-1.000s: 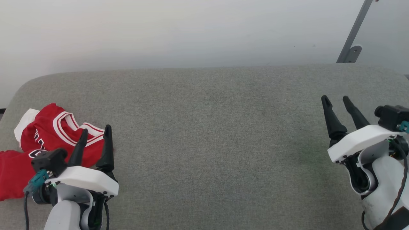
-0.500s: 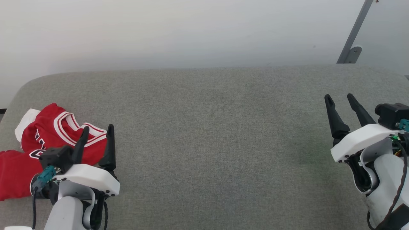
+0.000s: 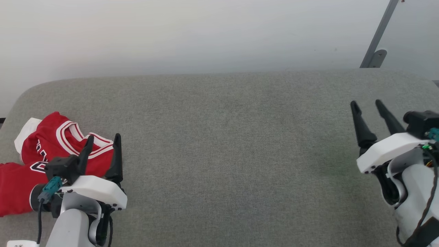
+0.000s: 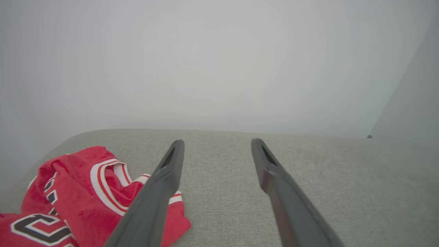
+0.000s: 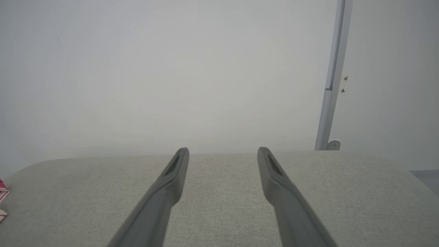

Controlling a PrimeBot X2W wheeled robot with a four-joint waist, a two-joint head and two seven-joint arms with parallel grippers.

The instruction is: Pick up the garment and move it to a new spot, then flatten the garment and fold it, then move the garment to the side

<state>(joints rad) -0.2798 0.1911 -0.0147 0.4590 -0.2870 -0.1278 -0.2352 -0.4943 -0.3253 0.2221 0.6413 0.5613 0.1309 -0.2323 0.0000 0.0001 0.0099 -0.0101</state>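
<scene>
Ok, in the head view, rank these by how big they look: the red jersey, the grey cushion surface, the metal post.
1. grey cushion surface, spanning almost the whole width.
2. red jersey, bunched at the left, partly covered by the left gripper and cut by the frame edge.
3. metal post, thin and farther off, so its true size is unsure.

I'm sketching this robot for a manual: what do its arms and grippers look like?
The left gripper and right gripper each have two long, tapering black fingers on a white wedge-shaped housing. The forearms are pale grey. Black wrist cameras carry teal connectors and black cables.
</scene>
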